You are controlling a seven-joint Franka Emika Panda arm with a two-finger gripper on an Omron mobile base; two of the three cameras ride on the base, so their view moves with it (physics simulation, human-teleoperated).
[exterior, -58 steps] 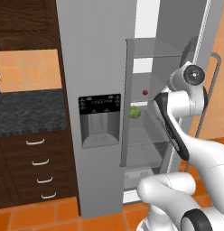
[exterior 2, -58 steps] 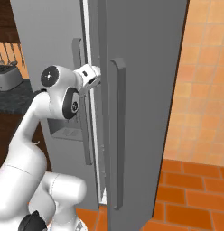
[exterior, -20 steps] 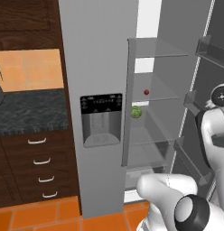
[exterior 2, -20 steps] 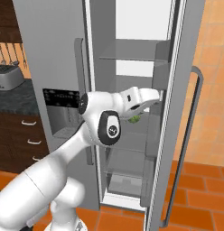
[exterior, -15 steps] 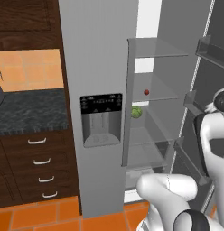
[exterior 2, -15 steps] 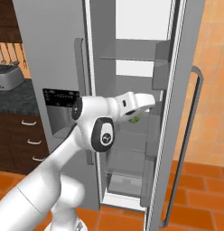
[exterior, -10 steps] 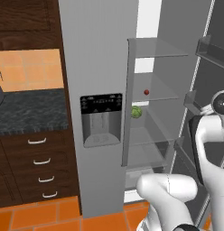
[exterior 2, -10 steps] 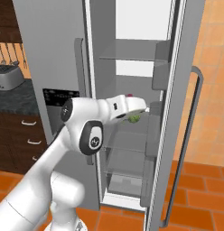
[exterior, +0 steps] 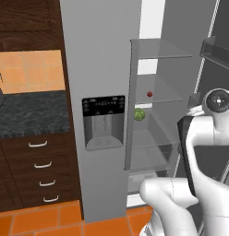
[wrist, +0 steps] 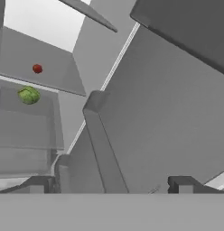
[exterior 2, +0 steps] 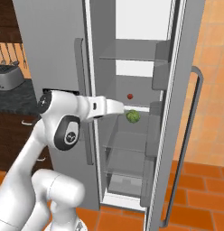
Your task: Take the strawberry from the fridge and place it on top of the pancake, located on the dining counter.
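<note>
The fridge [exterior: 98, 55] stands with its right door [exterior 2: 182, 90] swung wide. The strawberry [exterior: 149, 94] [exterior 2: 130, 96] [wrist: 37, 68] is a tiny red dot on a glass shelf inside. A green leafy ball [exterior 2: 133, 116] [wrist: 29, 95] lies on the shelf just below it. My gripper [exterior 2: 123, 108] is still outside, in front of the fridge by the open door, well short of the green ball and below the strawberry. In the hand view the gripper [wrist: 113, 185] is open, its dark fingertips [wrist: 39, 185] wide apart with nothing between them. The pancake and the dining counter are out of view.
Door bins [exterior 2: 160, 67] jut from the open door on the right of the opening. Glass shelves [exterior: 155, 48] stack above and below the fruit. A black speckled worktop [exterior: 28, 115] over dark drawers [exterior: 40, 170] flanks the fridge on the left, with a toaster [exterior 2: 7, 76].
The right door stands much wider than in the earliest frames. Over the last second my hand moved leftward toward the opening, with the jaws still wide.
</note>
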